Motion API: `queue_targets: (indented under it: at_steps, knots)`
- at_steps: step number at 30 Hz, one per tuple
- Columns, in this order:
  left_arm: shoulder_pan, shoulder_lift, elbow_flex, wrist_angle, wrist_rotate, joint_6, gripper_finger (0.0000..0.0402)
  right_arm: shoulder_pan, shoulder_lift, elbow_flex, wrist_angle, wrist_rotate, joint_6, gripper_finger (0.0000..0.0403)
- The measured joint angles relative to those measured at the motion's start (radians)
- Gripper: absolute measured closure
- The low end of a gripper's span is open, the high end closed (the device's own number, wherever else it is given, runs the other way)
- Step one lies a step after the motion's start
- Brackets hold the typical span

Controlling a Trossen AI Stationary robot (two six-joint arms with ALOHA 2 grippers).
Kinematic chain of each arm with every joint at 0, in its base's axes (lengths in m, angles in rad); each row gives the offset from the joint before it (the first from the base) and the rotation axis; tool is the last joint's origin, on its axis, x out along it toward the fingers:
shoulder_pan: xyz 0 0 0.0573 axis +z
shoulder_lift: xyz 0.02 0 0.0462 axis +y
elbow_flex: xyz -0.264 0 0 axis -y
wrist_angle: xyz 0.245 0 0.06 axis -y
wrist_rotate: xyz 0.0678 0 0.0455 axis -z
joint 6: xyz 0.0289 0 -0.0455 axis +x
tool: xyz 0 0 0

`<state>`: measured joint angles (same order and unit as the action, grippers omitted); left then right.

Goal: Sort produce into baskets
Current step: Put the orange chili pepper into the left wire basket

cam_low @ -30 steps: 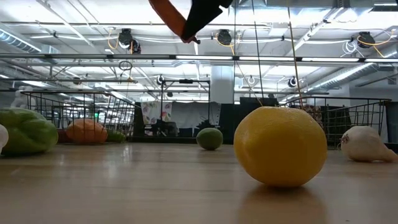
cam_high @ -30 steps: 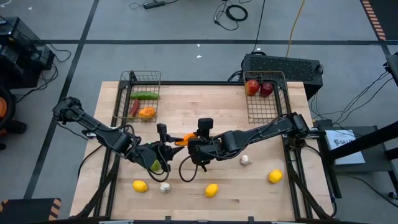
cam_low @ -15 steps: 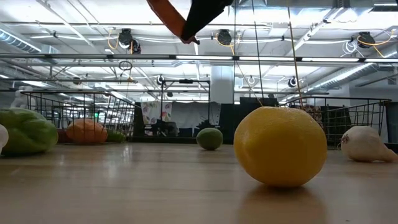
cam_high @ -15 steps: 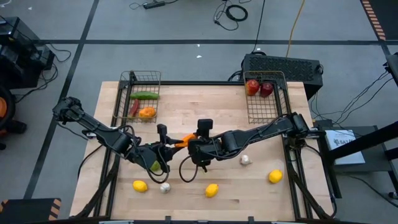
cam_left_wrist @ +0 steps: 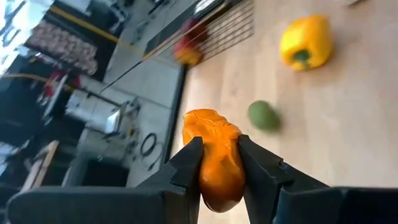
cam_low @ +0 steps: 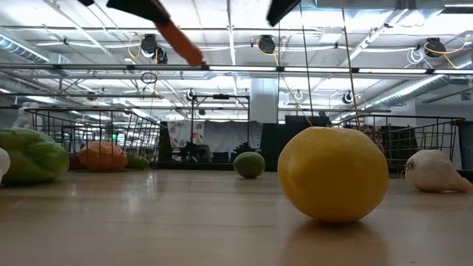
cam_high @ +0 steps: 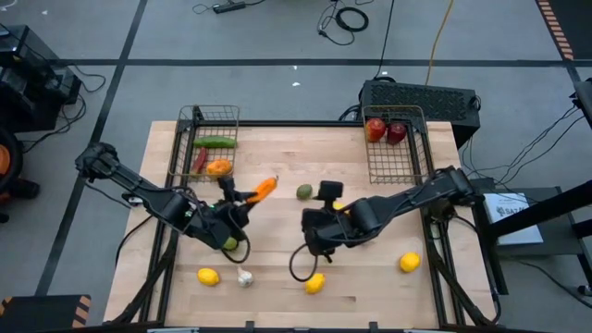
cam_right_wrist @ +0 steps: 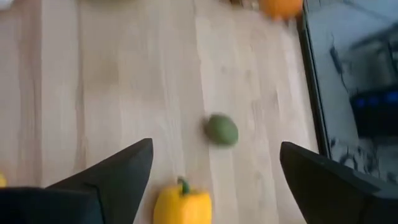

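A: What does the left tool point(cam_left_wrist: 219, 167) have?

B: Its two fingers are clamped on an orange pepper point(cam_left_wrist: 216, 158); the lower end of the pepper is buried between them. From above, the pepper point(cam_high: 264, 188) sticks out of the tool to the right; the left basket point(cam_high: 209, 141) is near it and holds a cucumber point(cam_high: 216, 142), something red and something orange, both too small to name.

A: And the right tool point(cam_right_wrist: 211, 167)?

B: Spread wide, nothing between the fingers. Just ahead of it on the table point(cam_right_wrist: 112, 93) sits a yellow pepper point(cam_right_wrist: 182, 204), cut off by the frame edge, and a little farther a small green fruit point(cam_right_wrist: 221, 130), blurred. From above the arm covers most of that pepper.

A: The right basket point(cam_high: 393, 148)?

B: Well beyond the right tool, with two red apples point(cam_high: 385, 130) at its far end.

A: Anything loose?

B: Lemons and garlic lie nearer the table's front edge; a lemon point(cam_low: 333, 174) fills the low view, where both tools are cut off at the top.
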<state>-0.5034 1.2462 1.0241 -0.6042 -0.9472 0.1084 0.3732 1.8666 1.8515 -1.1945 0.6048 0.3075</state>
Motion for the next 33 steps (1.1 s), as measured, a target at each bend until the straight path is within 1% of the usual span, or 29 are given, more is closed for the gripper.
queue_targets:
  at_steps: [5,9,11,13,15,18,21,23,26,29,33]
  knots:
    - [0.002,-0.079,0.000,-0.129,-0.068,-0.072,0.0308,0.057,-0.005,0.000,-0.114,0.049,0.131,0.0060]
    - [0.033,-0.151,0.000,-0.221,-0.150,-0.077,0.0308,0.101,0.001,0.000,-0.125,0.092,0.192,0.0060]
    - [0.063,-0.188,0.000,-0.273,-0.161,-0.099,0.0308,0.122,0.001,0.000,-0.116,0.117,0.209,0.0060]
    - [0.100,-0.221,0.000,-0.347,-0.161,-0.160,0.0308,0.143,0.001,0.000,-0.115,0.148,0.225,0.0060]
    - [0.139,-0.248,0.000,-0.436,-0.160,-0.257,0.0308,0.162,0.001,0.000,-0.118,0.178,0.231,0.0060]
    - [0.188,-0.272,0.000,-0.567,-0.159,-0.421,0.0308,0.181,0.001,0.000,-0.121,0.191,0.226,0.0060]
    - [0.230,-0.278,-0.003,-0.660,-0.134,-0.544,0.0308,0.191,0.002,0.000,-0.123,0.209,0.227,0.0060]
    - [0.255,-0.278,-0.023,-0.690,-0.124,-0.591,0.0308,0.192,0.001,0.000,-0.125,0.211,0.223,0.0060]
    - [0.293,-0.278,-0.066,-0.688,-0.109,-0.609,0.0308,0.192,0.002,0.000,-0.128,0.212,0.223,0.0060]
    - [0.348,-0.277,-0.118,-0.686,-0.060,-0.646,0.0308,0.192,0.002,0.000,-0.128,0.212,0.223,0.0060]
    - [0.419,-0.277,-0.169,-0.678,-0.022,-0.702,0.0291,0.192,0.002,0.000,-0.127,0.211,0.229,0.0060]
